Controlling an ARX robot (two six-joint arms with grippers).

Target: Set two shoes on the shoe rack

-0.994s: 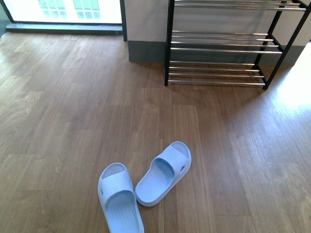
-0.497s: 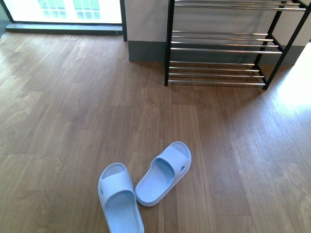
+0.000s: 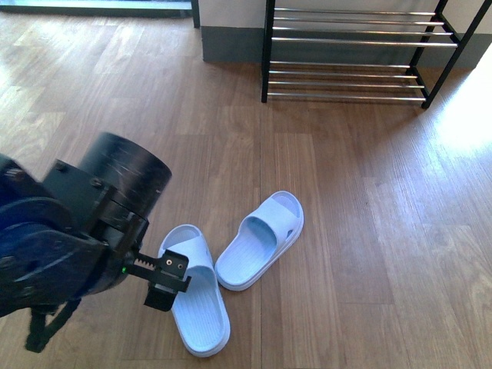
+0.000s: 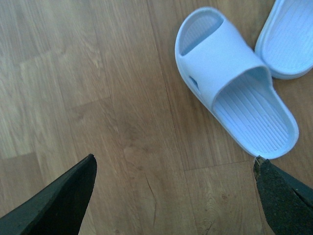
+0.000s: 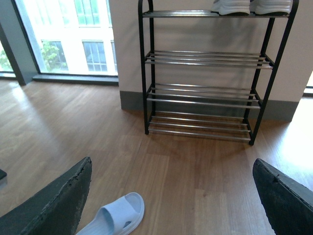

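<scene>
Left jaws spread, empty, beside a pale-blue slide sandal point(image 4: 230, 78); right jaws likewise spread. Two shoes point(image 5: 230, 6) top the shoe rack point(image 5: 205, 58) at 12 o'clock.

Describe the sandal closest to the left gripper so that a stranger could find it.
On the wooden floor in front of the black shoe rack lie two pale blue slide sandals. It is the left one, nearer the camera, right beside the open left gripper.
</scene>
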